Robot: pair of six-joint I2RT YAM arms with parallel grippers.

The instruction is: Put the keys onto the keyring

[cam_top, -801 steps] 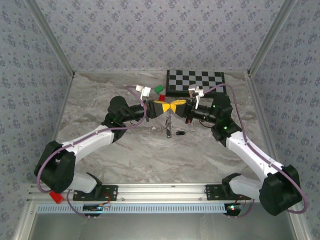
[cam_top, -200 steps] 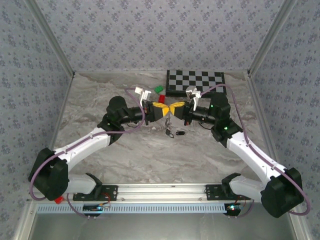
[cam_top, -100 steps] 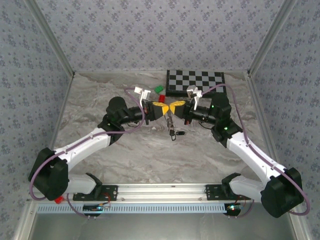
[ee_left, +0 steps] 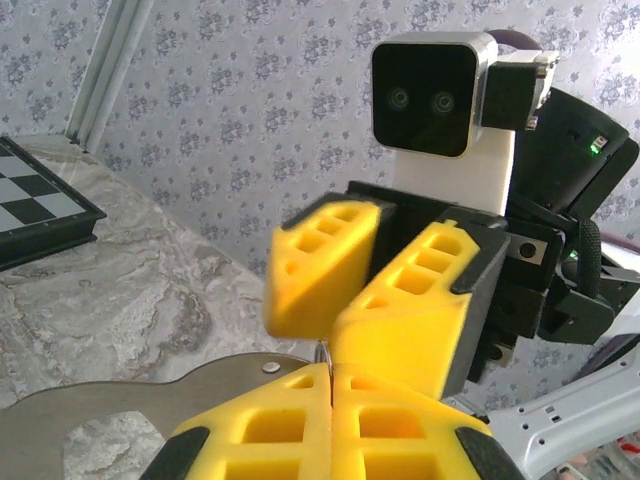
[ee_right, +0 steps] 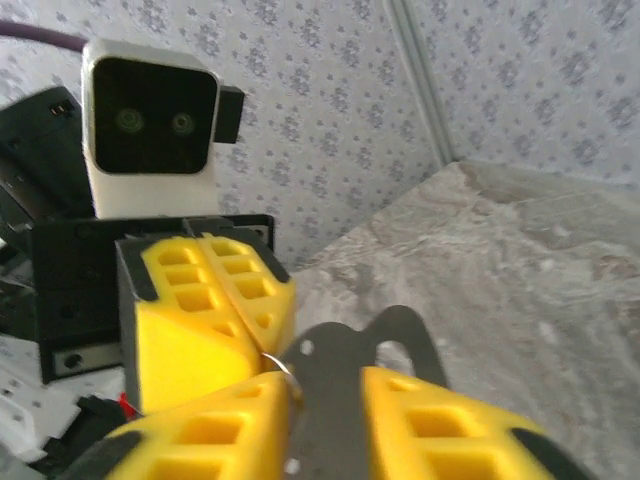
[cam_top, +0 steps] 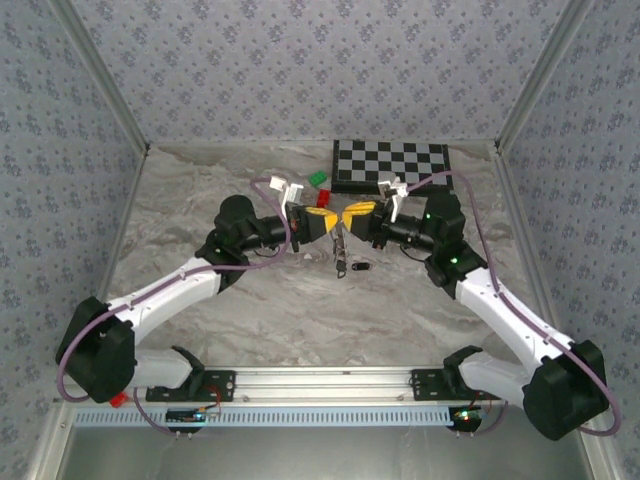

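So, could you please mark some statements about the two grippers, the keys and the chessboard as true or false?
1. The left gripper, with yellow ribbed pads, is shut on the thin silvery wire keyring. True.
2. The right gripper is shut. False: its pads stand apart.
3. The black-and-white chessboard lies at the far edge of the marble-patterned table. True.
4. Every key lies on the chessboard. False: one small black-headed key lies on the table, and a hanging key dangles under the grippers.
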